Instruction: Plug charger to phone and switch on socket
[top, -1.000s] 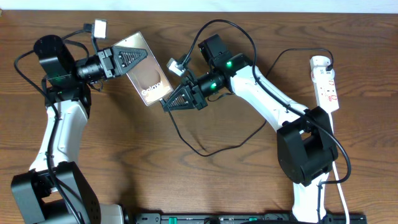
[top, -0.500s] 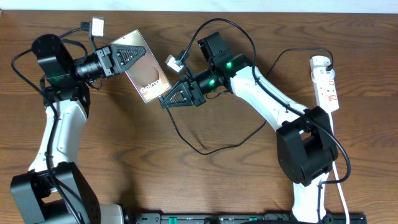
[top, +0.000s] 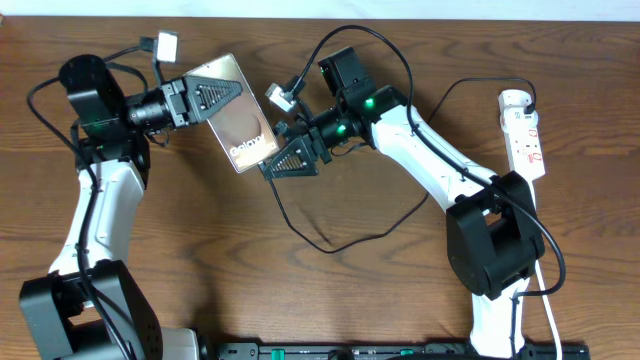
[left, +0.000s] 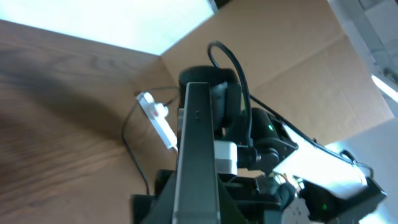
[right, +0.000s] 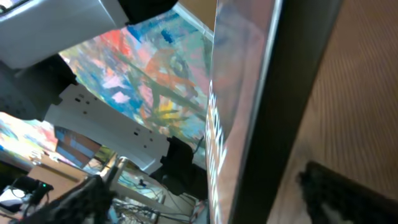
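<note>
left claw (top: 225, 92) clamps phone (top: 248, 130) | right claw (top: 275, 166) at phone's lower edge, grip unclear | charger (top: 322, 246) tip hidden

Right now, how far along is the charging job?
Done: the flat brown-black phone is gripped by the left fingers. In hand: the right fingers sit at its lower edge, thin black cable trailing below; plug seating isn't visible. Left: the white power strip lies untouched; its switch comes last.
</note>
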